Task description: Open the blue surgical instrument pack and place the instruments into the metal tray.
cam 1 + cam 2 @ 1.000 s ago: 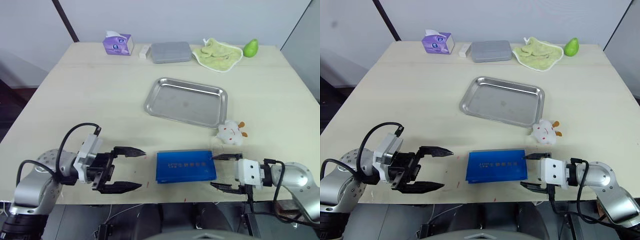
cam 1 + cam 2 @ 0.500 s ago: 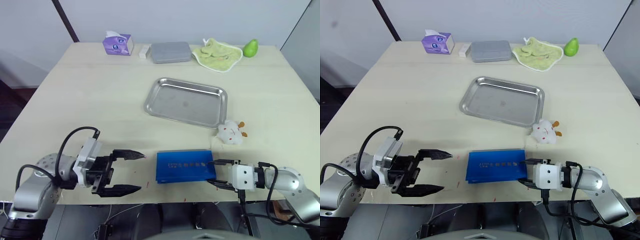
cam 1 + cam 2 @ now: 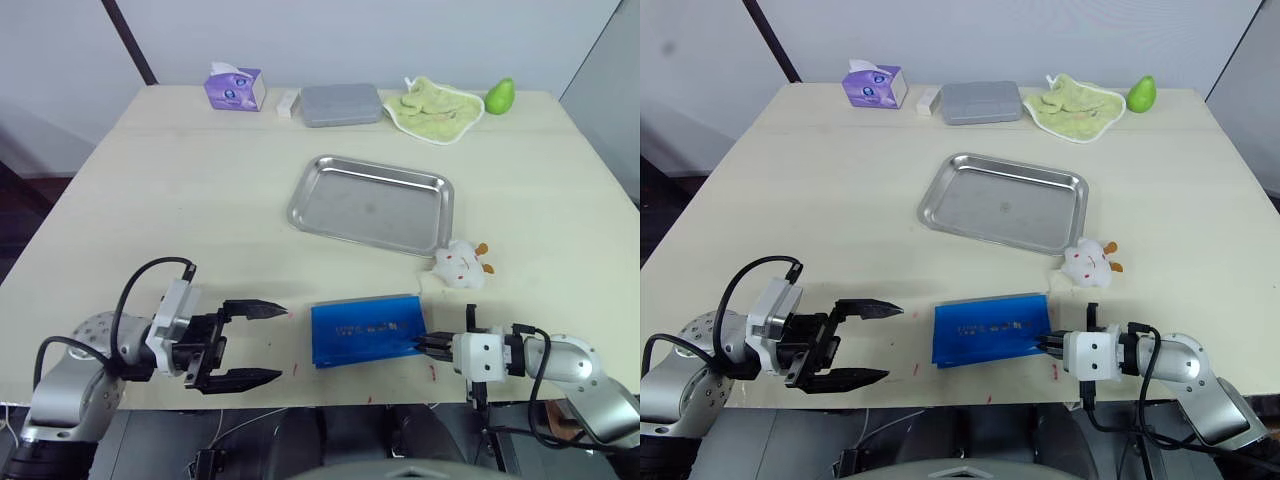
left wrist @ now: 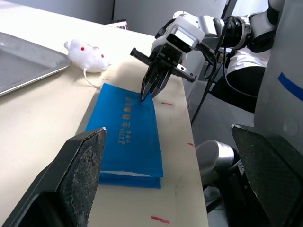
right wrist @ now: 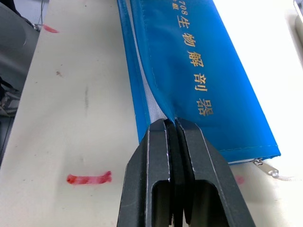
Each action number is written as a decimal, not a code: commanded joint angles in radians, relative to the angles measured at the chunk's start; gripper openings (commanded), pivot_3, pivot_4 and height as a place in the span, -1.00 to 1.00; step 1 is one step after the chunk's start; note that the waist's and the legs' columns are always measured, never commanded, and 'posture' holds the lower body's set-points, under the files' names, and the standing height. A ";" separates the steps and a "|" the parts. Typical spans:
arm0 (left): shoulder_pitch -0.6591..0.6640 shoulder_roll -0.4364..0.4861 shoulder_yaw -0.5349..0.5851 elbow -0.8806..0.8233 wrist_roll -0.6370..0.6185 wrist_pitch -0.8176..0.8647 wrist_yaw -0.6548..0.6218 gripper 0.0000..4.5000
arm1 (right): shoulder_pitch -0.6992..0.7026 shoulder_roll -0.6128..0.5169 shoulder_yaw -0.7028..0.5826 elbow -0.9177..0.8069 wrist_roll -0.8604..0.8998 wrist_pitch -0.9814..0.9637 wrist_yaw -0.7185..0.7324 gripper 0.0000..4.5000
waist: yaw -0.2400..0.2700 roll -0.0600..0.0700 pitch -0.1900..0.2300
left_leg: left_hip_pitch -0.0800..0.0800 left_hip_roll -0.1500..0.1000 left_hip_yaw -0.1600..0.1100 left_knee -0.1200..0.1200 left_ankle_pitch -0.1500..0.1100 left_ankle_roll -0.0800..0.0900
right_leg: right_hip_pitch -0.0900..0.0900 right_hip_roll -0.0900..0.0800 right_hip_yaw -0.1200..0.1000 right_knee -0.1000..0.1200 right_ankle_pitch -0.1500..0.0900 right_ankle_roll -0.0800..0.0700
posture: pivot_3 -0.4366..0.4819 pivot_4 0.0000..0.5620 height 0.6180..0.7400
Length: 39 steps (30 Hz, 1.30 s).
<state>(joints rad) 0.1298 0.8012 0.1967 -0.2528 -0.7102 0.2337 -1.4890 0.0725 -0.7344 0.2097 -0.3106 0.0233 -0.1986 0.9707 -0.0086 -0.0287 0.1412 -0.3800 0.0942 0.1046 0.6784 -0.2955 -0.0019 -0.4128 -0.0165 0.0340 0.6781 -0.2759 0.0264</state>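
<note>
R gripper (image 3: 1050, 345) is pinched tight on the top flap of the pack (image 3: 990, 328) at its right edge, near the front corner; wrist view shows the flap lifted a little off the lower half, pale lining just peeking. L gripper (image 3: 268, 342) sits wide open w/ nothing in it, just left of the pack, not touching. Pack lies at the front edge of the table (image 3: 200, 210); tray (image 3: 372, 203) is further back, nothing in it, well apart from the pack. Small plush toy (image 3: 461, 264) sits between them on the right, close to the tray's near corner.

Risks as I see it: the hold is only on a thin bit of fabric, so it could slip out when the flap gets pulled. Nothing pins the bottom half, so the whole pack may drag or lift instead of opening, & it's near enough the edge to go off the table. If it flips open fast, tools inside could spill. Can't tell if the zip is fully undone; if not, the flap will jam
</note>
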 commanded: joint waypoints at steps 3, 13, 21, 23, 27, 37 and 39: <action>-0.001 -0.023 0.008 -0.012 0.000 -0.020 0.021 1.00 | -0.033 -0.042 -0.056 -0.082 0.108 0.079 0.035 -0.93 | 0.000 0.000 0.000 | 0.000 0.000 0.000 0.000 0.000 0.000 | 0.000 0.000 0.000 0.000 0.000 0.000 | -0.05 -0.47 1.00; -0.045 -0.051 -0.003 -0.021 -0.012 -0.003 0.056 1.00 | -0.265 -0.187 -0.145 -0.196 0.562 0.707 0.143 -0.93 | 0.002 0.000 0.000 | 0.000 0.000 -0.001 0.001 0.000 0.000 | 0.000 0.000 0.000 0.000 0.000 0.000 | -0.05 -0.47 1.00; -0.118 -0.069 -0.033 0.012 0.025 -0.018 0.077 1.00 | -0.485 -0.214 -0.068 -0.028 0.637 0.942 0.274 -0.93 | 0.002 0.001 0.000 | -0.001 0.000 -0.001 0.001 0.000 0.000 | 0.000 0.000 0.000 0.000 0.000 0.000 | -0.05 -0.47 1.00; -0.144 -0.082 -0.052 0.028 0.044 -0.026 0.083 1.00 | -0.524 -0.201 -0.043 0.017 0.634 0.964 0.307 -0.93 | 0.003 0.001 0.000 | -0.001 0.000 -0.001 0.001 0.000 0.000 | 0.000 0.000 0.000 0.000 0.000 0.000 | -0.05 -0.47 1.00; -0.202 -0.117 -0.093 0.081 0.088 -0.057 0.095 1.00 | -0.578 -0.161 -0.014 0.109 0.614 0.966 0.347 -0.93 | 0.002 0.001 0.000 | -0.001 0.000 -0.001 0.001 0.000 0.001 | 0.000 0.000 0.000 0.000 0.000 0.000 | -0.05 -0.47 1.00; -0.363 -0.204 -0.189 0.249 0.167 -0.118 0.082 1.00 | -0.627 -0.110 0.032 0.267 0.508 0.885 0.423 -0.93 | 0.002 0.001 0.000 | -0.003 0.000 -0.002 0.003 0.000 0.000 | 0.000 0.000 -0.002 0.000 0.001 0.000 | -0.05 -0.47 1.00; -0.377 -0.210 -0.213 0.263 0.174 -0.098 0.072 1.00 | -0.627 -0.102 0.032 0.272 0.498 0.880 0.427 -0.93 | 0.001 0.001 0.000 | -0.004 0.000 -0.003 0.004 0.000 0.000 | 0.000 0.000 -0.002 0.000 0.001 0.001 | -0.05 -0.47 1.00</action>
<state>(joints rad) -0.2397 0.5962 -0.0034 0.0139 -0.5374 0.1355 -1.4028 -0.5474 -0.8370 0.2393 -0.0375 0.5343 0.6930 1.3916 -0.0080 -0.0278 0.1416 -0.3834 0.0941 0.1020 0.6820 -0.2956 -0.0015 -0.4130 -0.0163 0.0317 0.6782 -0.2753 0.0269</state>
